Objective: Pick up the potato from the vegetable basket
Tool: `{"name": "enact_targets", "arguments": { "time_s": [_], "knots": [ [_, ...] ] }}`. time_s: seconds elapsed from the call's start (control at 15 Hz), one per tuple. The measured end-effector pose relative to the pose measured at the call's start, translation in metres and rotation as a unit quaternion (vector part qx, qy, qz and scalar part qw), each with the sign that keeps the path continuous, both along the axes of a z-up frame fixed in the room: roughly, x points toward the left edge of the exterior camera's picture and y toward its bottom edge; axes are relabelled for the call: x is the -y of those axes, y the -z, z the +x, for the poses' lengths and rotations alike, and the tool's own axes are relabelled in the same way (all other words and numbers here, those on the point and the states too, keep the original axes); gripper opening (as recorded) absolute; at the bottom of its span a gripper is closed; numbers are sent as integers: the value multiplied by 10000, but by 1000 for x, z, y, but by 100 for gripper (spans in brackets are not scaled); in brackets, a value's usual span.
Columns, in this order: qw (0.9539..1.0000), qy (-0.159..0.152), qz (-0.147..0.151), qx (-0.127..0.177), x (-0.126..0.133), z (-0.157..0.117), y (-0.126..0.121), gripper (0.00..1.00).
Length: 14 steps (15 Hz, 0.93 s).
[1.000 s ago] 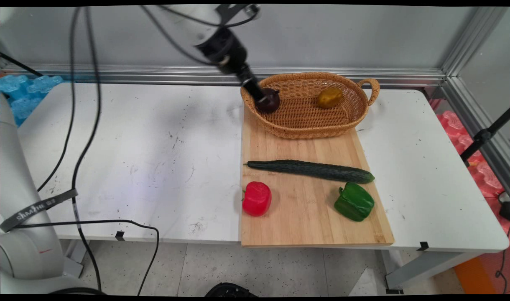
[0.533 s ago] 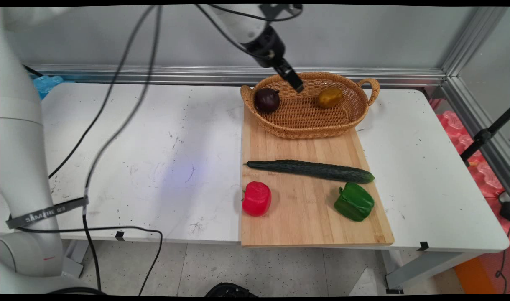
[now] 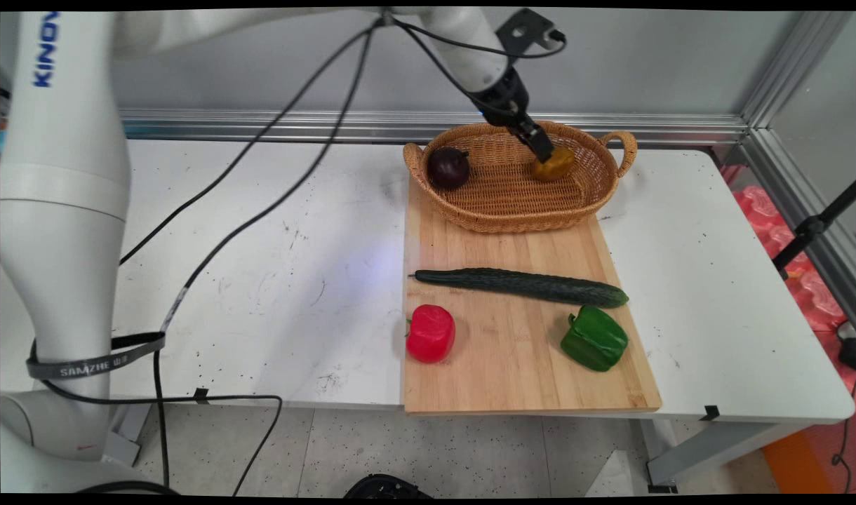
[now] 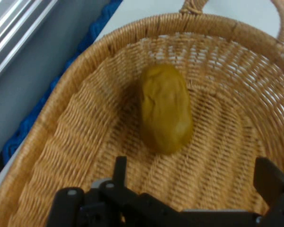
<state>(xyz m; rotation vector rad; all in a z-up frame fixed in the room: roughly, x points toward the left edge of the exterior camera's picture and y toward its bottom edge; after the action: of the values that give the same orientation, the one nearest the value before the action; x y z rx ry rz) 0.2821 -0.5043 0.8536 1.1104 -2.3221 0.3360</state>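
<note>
My gripper (image 3: pixel 544 151) hangs inside the wicker basket (image 3: pixel 512 217), right beside a yellow-brown potato (image 3: pixel 557 165) in the basket's right half. In the hand view the potato (image 4: pixel 165 109) lies on the basket's woven floor (image 4: pixel 85 142) just ahead of the gripper (image 4: pixel 194 165). The fingers (image 4: pixel 119 169) stand wide apart, open, with nothing between them. A dark purple round vegetable (image 3: pixel 447 168) lies at the basket's left end, apart from the gripper.
The basket rests on the far end of a wooden cutting board (image 3: pixel 512 379). On the board lie a long cucumber (image 3: pixel 523 285), a red pepper (image 3: pixel 431 333) and a green pepper (image 3: pixel 595 339). Black cables (image 3: pixel 259 203) hang over the table's left half.
The gripper rose from the purple vegetable at the basket's left end, swung right, and came down beside the potato. The purple vegetable stayed where it was.
</note>
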Motion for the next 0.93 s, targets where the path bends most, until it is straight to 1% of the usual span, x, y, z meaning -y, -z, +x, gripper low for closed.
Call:
{"name": "enact_targets", "arguments": {
  "time_s": [0.13,0.47,0.73,0.87,0.93],
  "knots": [
    [10000,8,8,68,15,-13,13,100],
    [9996,84,39,268,42,-38,39,100],
    [9992,83,62,382,59,-53,57,100],
    [9991,83,58,412,63,-57,61,100],
    [9991,81,54,424,65,-58,62,0]
  ]
}}
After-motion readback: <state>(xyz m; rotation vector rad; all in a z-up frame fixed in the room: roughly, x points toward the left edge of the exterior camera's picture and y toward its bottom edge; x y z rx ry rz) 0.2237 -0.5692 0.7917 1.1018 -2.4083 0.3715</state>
